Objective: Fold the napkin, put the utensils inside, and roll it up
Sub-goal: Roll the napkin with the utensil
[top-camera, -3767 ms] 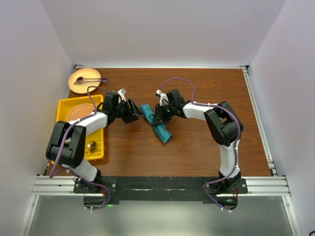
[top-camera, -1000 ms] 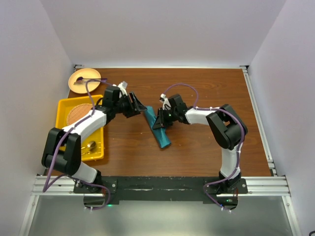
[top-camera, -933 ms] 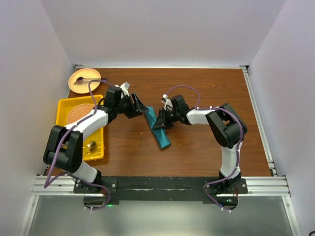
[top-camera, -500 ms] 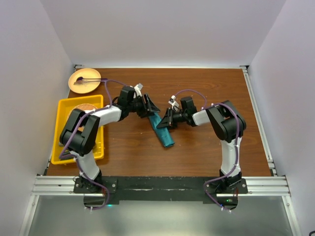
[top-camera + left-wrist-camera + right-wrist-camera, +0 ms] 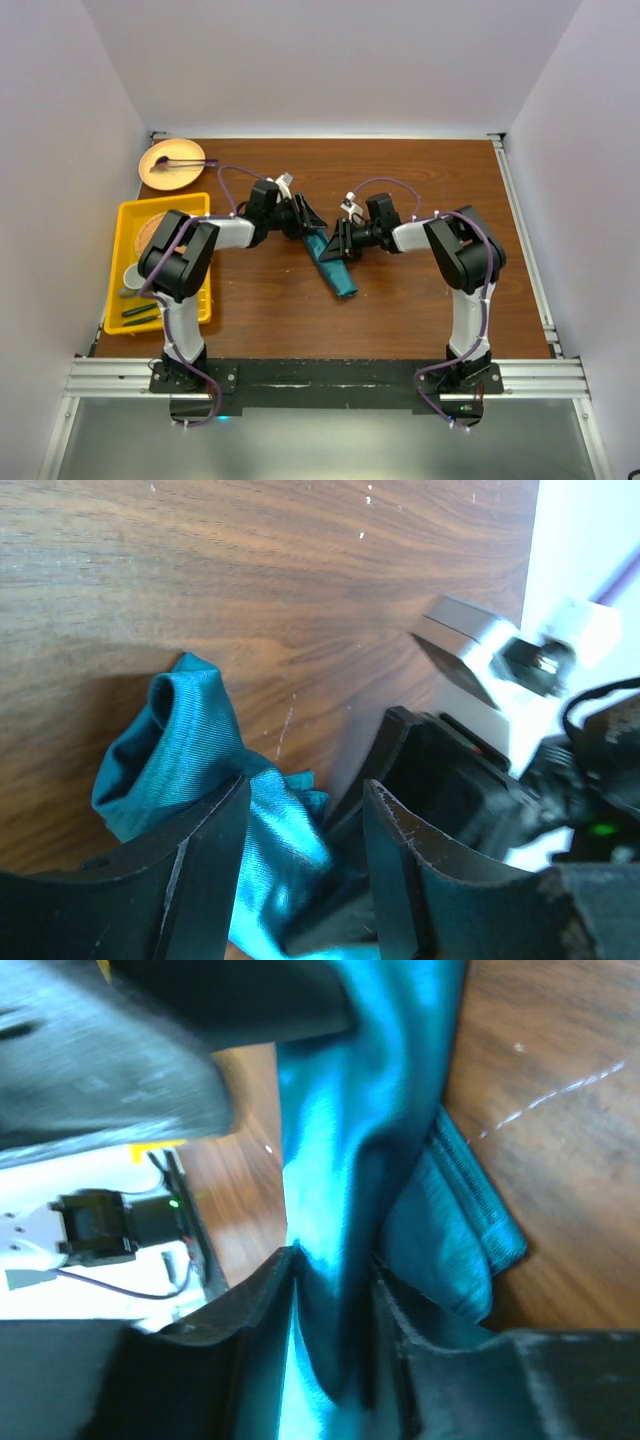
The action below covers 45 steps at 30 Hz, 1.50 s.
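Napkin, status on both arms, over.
Left end effector straddling napkin, upper end. Right end effector opening around it alongside. Napkin bunched into a narrow strip. Nothing in the way.

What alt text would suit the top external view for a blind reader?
A robot's left hand and right hand meet at the far end of a bunched teal cloth napkin on a brown wooden table. A yellow plastic tray and a round tan plate sit at the left.

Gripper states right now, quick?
Left gripper: straddles the napkin; grip cannot be told.
Right gripper: opening around the napkin.
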Each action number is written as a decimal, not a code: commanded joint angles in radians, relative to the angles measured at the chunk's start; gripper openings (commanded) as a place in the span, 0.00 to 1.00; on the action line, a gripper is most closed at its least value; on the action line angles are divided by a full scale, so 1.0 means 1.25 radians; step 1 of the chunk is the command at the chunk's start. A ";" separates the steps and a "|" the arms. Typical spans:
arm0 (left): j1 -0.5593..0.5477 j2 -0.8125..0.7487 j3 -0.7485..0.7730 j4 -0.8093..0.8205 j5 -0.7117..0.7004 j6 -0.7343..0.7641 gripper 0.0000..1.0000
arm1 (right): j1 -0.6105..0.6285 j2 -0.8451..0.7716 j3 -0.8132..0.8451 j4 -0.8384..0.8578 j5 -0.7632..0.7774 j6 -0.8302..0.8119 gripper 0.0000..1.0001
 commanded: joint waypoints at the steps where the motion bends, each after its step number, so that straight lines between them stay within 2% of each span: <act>1: -0.003 0.032 -0.004 0.060 -0.020 -0.001 0.53 | 0.000 -0.068 0.039 -0.234 0.098 -0.158 0.45; 6: -0.003 0.038 -0.006 0.043 -0.030 0.007 0.53 | 0.001 -0.129 0.080 -0.407 0.190 -0.261 0.55; 11: -0.003 0.039 -0.006 0.043 -0.030 0.009 0.53 | 0.001 -0.203 0.083 -0.526 0.278 -0.344 0.60; 16: -0.003 0.038 -0.003 0.041 -0.021 -0.001 0.53 | 0.011 -0.268 0.019 -0.536 0.328 -0.345 0.61; 22: -0.003 0.023 0.022 -0.001 -0.016 -0.001 0.53 | 0.044 -0.357 -0.119 -0.498 0.414 -0.309 0.61; 27: -0.003 0.008 0.064 -0.057 -0.007 0.004 0.54 | 0.076 -0.381 -0.132 -0.502 0.523 -0.298 0.59; 32: -0.003 -0.072 0.124 -0.138 -0.025 0.070 0.56 | 0.114 -0.420 -0.035 -0.603 0.629 -0.333 0.62; 36: 0.005 -0.113 0.185 -0.229 -0.030 0.101 0.60 | 0.161 -0.422 0.063 -0.619 0.685 -0.369 0.77; 40: 0.032 -0.160 0.217 -0.368 -0.115 0.096 0.63 | 0.225 -0.357 0.145 -0.594 0.730 -0.372 0.87; 45: 0.133 -0.268 0.146 -0.491 -0.221 0.036 0.64 | 0.330 -0.246 0.261 -0.588 0.894 -0.333 0.88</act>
